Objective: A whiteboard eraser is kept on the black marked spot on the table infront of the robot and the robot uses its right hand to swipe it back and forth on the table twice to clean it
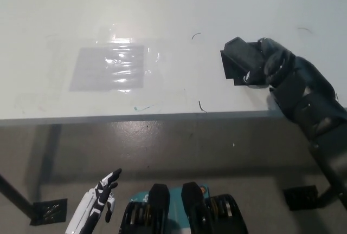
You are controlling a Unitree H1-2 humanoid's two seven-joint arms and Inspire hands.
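Note:
The black whiteboard eraser [242, 54] lies on the black marked spot [232, 72] at the right of the white table [162, 17]. My black right hand [276, 63] covers the eraser's right part, with its fingers curled over it. My white left hand [103, 199] hangs below the table's front edge at the lower left, its fingers apart and holding nothing.
A grey taped rectangle under shiny clear film [110, 67] sits at the table's left middle. Small pen marks [201, 105] dot the surface near the front edge [135, 118]. Below the edge lies grey floor with a table leg foot [301, 197].

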